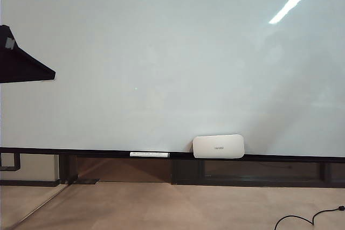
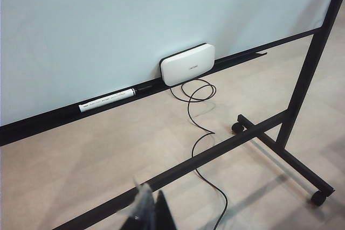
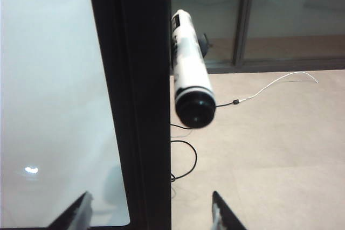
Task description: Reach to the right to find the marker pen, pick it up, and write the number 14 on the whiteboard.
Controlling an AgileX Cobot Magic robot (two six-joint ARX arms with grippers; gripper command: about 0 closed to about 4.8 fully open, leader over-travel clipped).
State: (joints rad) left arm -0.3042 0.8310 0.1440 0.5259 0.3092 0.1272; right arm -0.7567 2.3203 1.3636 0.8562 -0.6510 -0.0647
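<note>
Right gripper [image 3: 148, 211], jaws spread and holding nothing, faces the white black-capped marker pen [image 3: 190, 74] beside the glossy pale whiteboard's [image 3: 48, 79] black frame. Left gripper [image 2: 146, 214]: jaws' state unclear.

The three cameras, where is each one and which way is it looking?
Exterior view: off the arms, facing the whiteboard straight on; a dark arm part at the left edge.
Left wrist view: on the left arm, looking down along the rail at the eraser; left gripper barely shows.
Right wrist view: on the right arm beside the board's frame, facing a marker pen; right gripper open.
Shared: whiteboard, eraser, white pen.
</note>
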